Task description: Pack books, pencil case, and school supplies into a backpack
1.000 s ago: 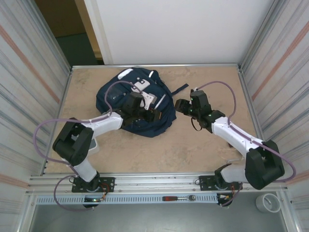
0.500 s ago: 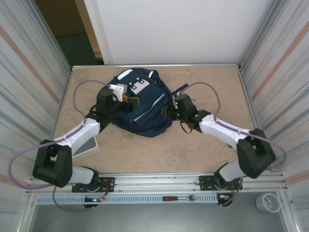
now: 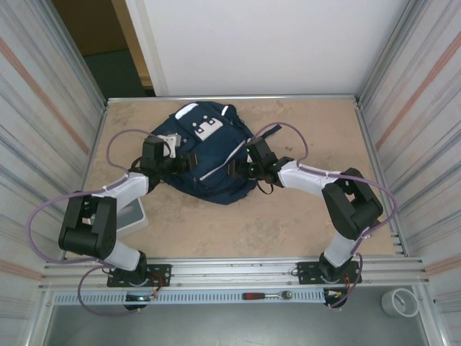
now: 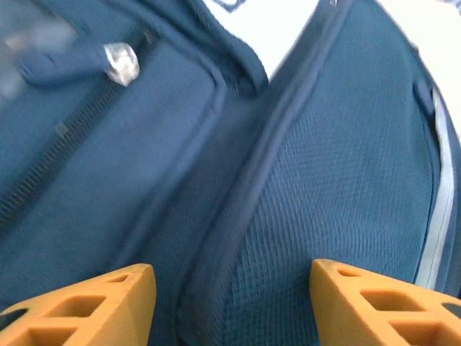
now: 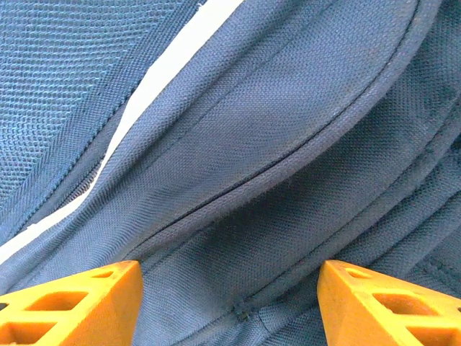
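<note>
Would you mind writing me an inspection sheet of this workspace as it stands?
Surface: tan table, metal-edged.
Job's things: backpack lying mid-rear on the table.
Clutter: pale box near the table's left edge; red-handled tool and white roll in front of the rail.
Grippers: left gripper and right gripper, jaws open, at opposite sides of the backpack.
Cables: purple cables hang in loops, left and right.
Surroundings: ribbed metal walls, white back panel.

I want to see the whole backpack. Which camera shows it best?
The top external view: the whole backpack lies on the table. The left wrist view gives blurry close-up fabric and a zipper pull; the right wrist view gives seams and a white stripe.
</note>
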